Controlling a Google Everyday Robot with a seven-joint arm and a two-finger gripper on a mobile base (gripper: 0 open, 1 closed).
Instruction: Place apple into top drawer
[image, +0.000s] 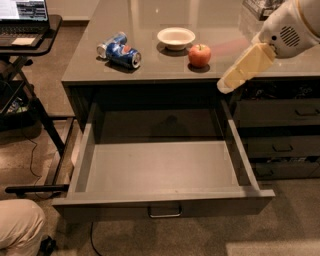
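The red apple sits on the grey countertop, just right of a white bowl. The top drawer is pulled wide open below the counter; its inside is empty and its silver handle faces front. My gripper is a cream-coloured piece reaching down-left from the white arm at the upper right. It hovers above the counter's front edge, right of the apple and apart from it, over the drawer's right back corner. It holds nothing that I can see.
Blue soda cans lie on their sides at the counter's left. Dark stacked drawers stand to the right. A laptop on a black stand is at the far left, and a person's knee is at the bottom left.
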